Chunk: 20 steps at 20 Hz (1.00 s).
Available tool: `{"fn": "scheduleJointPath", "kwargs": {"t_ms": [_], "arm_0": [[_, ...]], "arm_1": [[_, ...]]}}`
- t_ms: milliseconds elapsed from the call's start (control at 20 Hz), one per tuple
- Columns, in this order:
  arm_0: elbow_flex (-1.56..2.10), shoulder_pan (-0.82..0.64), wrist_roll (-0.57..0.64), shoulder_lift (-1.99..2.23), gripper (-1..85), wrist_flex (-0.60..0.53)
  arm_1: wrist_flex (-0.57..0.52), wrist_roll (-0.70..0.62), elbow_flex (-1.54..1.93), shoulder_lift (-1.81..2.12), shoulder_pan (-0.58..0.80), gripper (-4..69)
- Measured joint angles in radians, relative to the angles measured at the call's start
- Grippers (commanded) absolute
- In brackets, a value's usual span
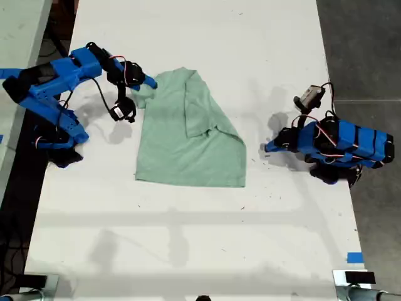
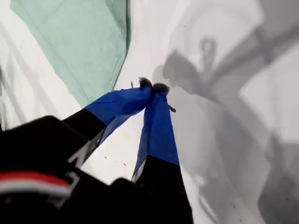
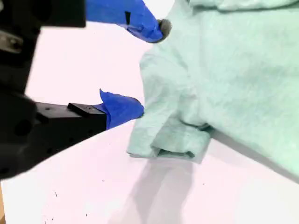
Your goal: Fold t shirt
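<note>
The exterior view looks straight down; both wrist views sit close, sharing the t shirt (image 1: 191,132).

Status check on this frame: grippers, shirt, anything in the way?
My first gripper shut, empty, off the t shirt. My second gripper open at its sleeve, nothing held. Shirt part-folded on the table. Nothing in the way.

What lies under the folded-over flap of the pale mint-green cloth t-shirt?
Under the folded-over flap lies another layer of the pale mint-green cloth t-shirt, spread on the white table. Whatever the flap covers is hidden; only cloth shows around its edges.
</note>
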Motion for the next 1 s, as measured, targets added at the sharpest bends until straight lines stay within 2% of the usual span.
{"fn": "scheduleJointPath", "kwargs": {"t_ms": [300,350,400,450,550,700,900,1000], "arm_0": [[-0.164,-0.173,0.009,-0.273,20.0,0.060],[-0.169,-0.179,0.009,-0.314,13.9,0.066],[-0.179,-0.176,0.009,-0.373,-0.1,0.071],[-0.206,-0.169,0.012,-0.443,-0.1,0.078],[-0.304,-0.140,-0.002,-0.560,-0.1,0.097],[-0.324,-0.087,-0.026,-0.488,-0.1,0.129],[-0.578,0.110,-0.140,-0.422,-0.1,0.268],[-0.690,0.224,-0.210,-0.445,-0.1,0.273]], "arm_1": [[0.000,0.000,0.000,0.000,0.000,0.9],[0.000,0.000,0.000,0.000,0.000,0.9],[0.000,0.000,0.000,0.000,0.000,0.9],[0.000,0.000,0.000,0.000,0.000,0.9],[0.000,0.000,0.000,0.000,0.000,0.9],[0.000,0.002,0.000,0.000,0.000,0.9],[0.000,0.002,0.000,0.000,0.000,0.9],[0.000,0.002,0.000,0.000,0.000,0.9]]}}
